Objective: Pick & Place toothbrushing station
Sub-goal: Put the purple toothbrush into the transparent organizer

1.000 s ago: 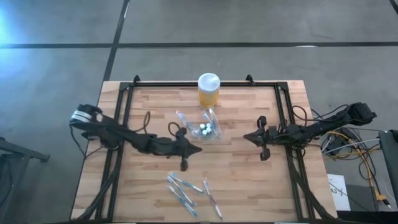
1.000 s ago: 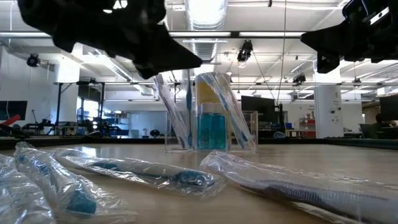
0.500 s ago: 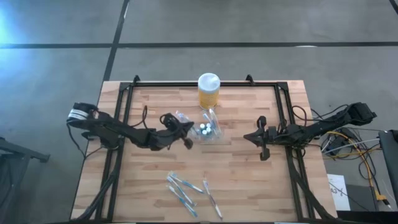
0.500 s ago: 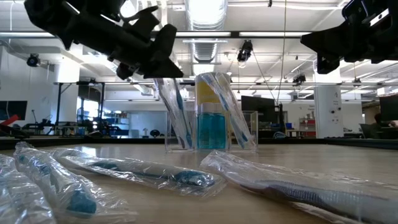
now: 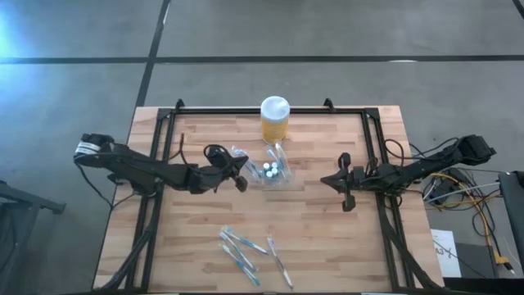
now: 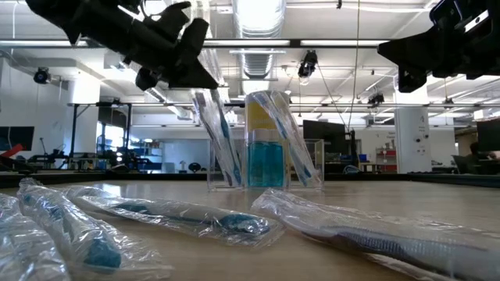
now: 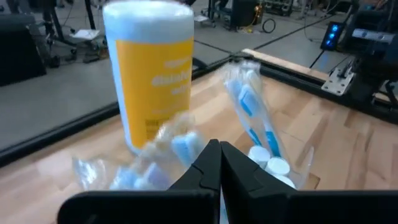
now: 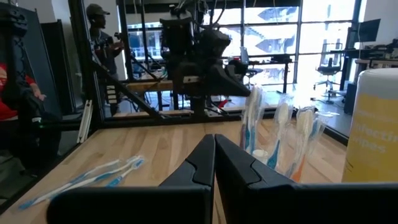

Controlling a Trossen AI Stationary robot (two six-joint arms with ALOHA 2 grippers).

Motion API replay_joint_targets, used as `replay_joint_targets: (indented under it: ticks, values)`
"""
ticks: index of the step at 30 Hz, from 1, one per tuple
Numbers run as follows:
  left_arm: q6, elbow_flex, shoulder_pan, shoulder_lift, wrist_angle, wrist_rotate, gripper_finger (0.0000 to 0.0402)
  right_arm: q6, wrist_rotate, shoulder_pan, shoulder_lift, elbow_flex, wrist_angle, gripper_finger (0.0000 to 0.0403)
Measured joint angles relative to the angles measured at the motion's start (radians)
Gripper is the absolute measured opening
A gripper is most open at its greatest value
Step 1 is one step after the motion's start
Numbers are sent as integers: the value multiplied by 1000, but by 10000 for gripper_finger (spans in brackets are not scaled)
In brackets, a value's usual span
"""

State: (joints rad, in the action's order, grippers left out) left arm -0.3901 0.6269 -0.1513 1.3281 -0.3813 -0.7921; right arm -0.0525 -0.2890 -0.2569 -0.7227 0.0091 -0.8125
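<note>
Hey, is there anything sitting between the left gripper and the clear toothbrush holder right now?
Yes. A wrapped toothbrush leans out of the toothbrush holder toward the shut left gripper, lying just beside its tip. The table between them otherwise looks bare.

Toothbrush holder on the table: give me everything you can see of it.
The toothbrush holder is a small clear plastic stand, upright near the table's middle, just in front of the yellow jar. Wrapped toothbrushes with blue heads lean outward from its slots, and small white-capped items sit inside; from table height its centre looks blue. The left gripper, shut, hovers right beside it; contact can't be told.
</note>
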Motion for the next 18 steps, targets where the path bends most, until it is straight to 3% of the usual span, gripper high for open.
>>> replay_joint_targets:
  ticks: [6,12,18]
  values:
    - [254,-12,-75,-116,5,6,2,0,0,0,0,0,1,8]
    - [599,-56,-249,-329,16,13,9,-1,0,0,0,0,5,8]
    - [506,-136,-320,-656,229,51,3,-5,0,0,0,0,4,8]
